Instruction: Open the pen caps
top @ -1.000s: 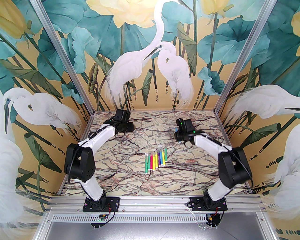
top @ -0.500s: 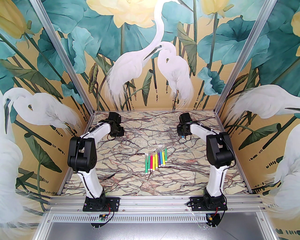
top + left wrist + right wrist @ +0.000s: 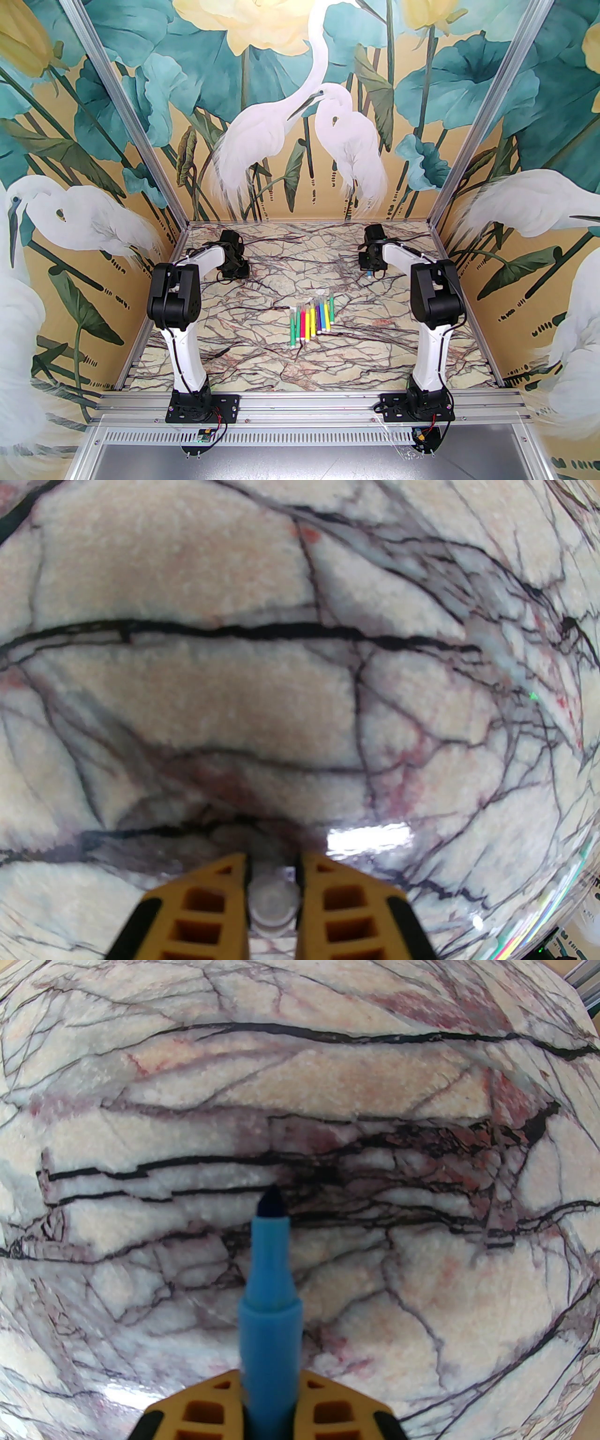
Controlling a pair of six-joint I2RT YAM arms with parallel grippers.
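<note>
Between the yellow fingers of my left gripper [image 3: 274,865] sits a clear pen cap [image 3: 274,904], seen end-on; the gripper is shut on it low over the marble. My right gripper [image 3: 271,1377] is shut on a blue pen [image 3: 269,1297] whose dark tip is bare and points at the table. From above, the left gripper [image 3: 233,272] is at the far left and the right gripper [image 3: 370,272] at the far right. Several bright pens [image 3: 311,321] lie side by side mid-table. Their clear caps [image 3: 320,295] are still on, at the row's far end.
The marble table [image 3: 262,361] is boxed in by painted walls with aluminium posts at the far corners [image 3: 183,220]. Both arm bases stand on the near rail [image 3: 300,403]. Open marble lies between the two grippers and in front of the pen row.
Both arms have straightened up, elbows moving inward. The grippers have drawn apart toward the far corners and turned down to the table, each keeping its hold.
</note>
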